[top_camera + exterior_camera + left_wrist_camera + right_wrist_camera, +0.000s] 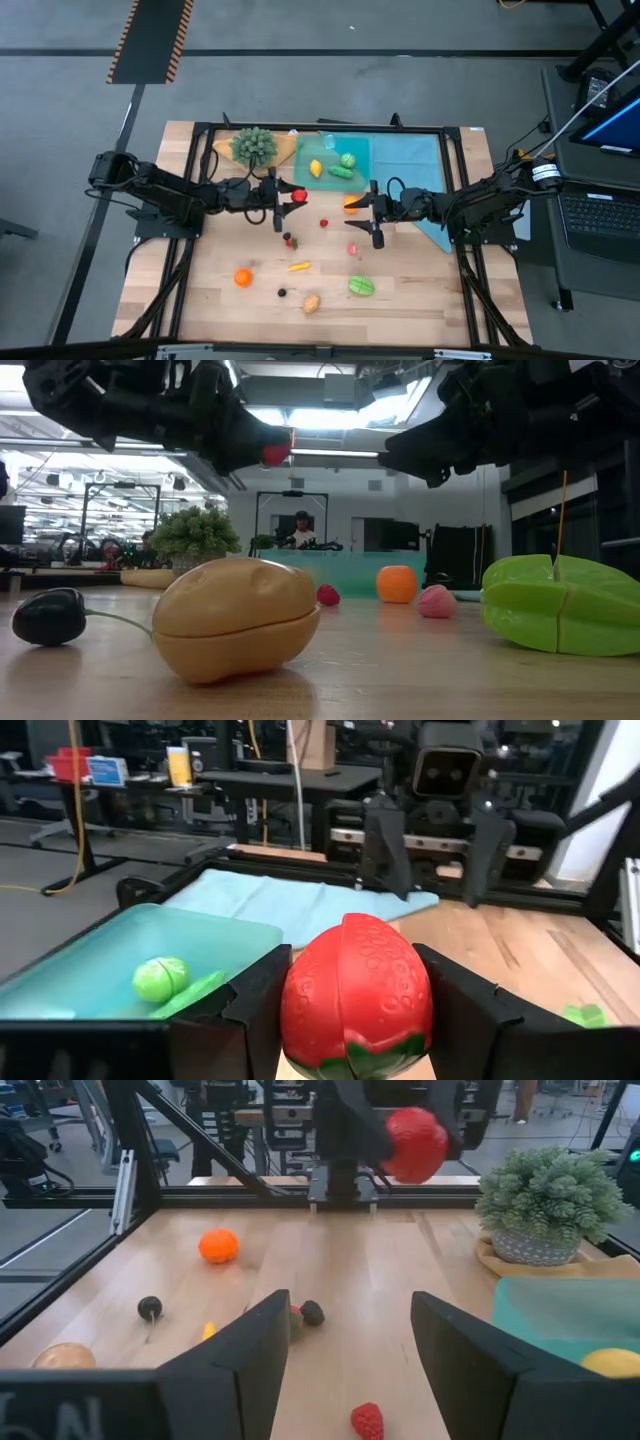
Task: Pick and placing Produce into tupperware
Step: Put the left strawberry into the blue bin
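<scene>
the left gripper (276,207) hangs above the worktop (200,290), just short of the tupperware (300,160), its fingers (255,1010) clenched on a red strawberry (355,995). so the step in hand looks like the carry. the next move calls for travelling on over the near wall of the tupperware and letting go above its floor, clear of the lemon (316,168) and green pieces (345,165) already lying inside.

the bushy plant (254,143) on its wooden dish sits just beside the tupperware's left end and could be brushed.

further right, the right gripper (372,228) hovers over the worktop with fingers (245,1355) released and nothing between them. it is near the tupperware's front corner and an orange piece (352,203), so the two arms could crowd each other.

an orange (242,278), a tan potato (311,303), a green star fruit (361,286) and small berries lie on the worktop in front, not yet picked.
</scene>
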Motion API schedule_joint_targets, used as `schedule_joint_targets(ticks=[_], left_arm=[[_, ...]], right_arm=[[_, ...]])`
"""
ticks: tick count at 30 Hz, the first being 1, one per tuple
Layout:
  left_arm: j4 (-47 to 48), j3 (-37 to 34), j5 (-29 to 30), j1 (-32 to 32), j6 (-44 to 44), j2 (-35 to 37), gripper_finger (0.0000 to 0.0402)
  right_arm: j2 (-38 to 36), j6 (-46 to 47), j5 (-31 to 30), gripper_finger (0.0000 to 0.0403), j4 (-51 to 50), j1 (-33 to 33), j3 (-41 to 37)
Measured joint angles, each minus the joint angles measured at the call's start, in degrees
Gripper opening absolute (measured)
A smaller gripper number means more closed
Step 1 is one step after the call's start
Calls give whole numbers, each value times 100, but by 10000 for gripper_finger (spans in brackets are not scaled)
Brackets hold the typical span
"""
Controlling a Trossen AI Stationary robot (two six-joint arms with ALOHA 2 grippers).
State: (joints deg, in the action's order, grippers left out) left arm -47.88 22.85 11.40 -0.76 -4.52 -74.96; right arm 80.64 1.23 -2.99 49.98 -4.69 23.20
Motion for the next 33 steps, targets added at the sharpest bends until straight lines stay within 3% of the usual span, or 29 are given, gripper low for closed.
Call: schedule_joint_targets(ticks=[33], left_arm=[[-267,19,118,-1391,-286,-2,180]], right_arm=[[0,0,-297,211,196,2,0]])
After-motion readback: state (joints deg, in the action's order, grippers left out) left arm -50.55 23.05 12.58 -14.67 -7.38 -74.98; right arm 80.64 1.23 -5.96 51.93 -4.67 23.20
